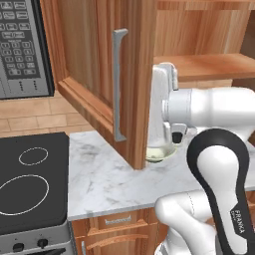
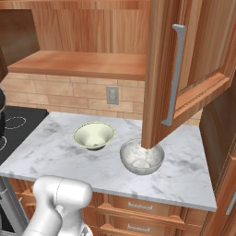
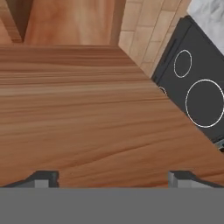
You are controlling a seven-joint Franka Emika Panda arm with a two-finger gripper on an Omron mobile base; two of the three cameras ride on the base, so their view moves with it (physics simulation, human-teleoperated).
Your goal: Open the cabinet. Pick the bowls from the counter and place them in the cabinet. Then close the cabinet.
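**Cabinet open, both bowls on the counter, gripper wide and empty**

The cabinet (image 2: 92,63) stands open. Its doors are swung out toward the cameras: one door (image 1: 94,64) shows in the left base view with its long silver handle (image 1: 118,84), the other door (image 2: 184,69) in the right base view with its own handle (image 2: 174,76). Between them the bare wooden shelf (image 1: 209,65) is in sight.

Both bowls sit on the marble counter (image 2: 50,152), below the shelf. The green bowl (image 2: 94,135) is upright, nearer the stove side. The speckled bowl (image 2: 142,157) is just beside it toward the right, and the lower edge of the open door partly covers its rim in the right base view. In the left base view the green bowl (image 1: 159,153) peeks out from behind the white arm (image 1: 219,164), close to the corner of the door.

The gripper (image 3: 113,178) has its two dark fingertips (image 3: 43,178) spread far apart with nothing between them. The hand view looks along them across the flat wooden inner face of the open left door, with the black stove top (image 3: 197,83) and its white rings off to one side.

The stove top (image 1: 30,184) lies left of the counter, with the grey microwave (image 1: 22,47) above it, and small drawers (image 2: 133,207) sit under the counter front
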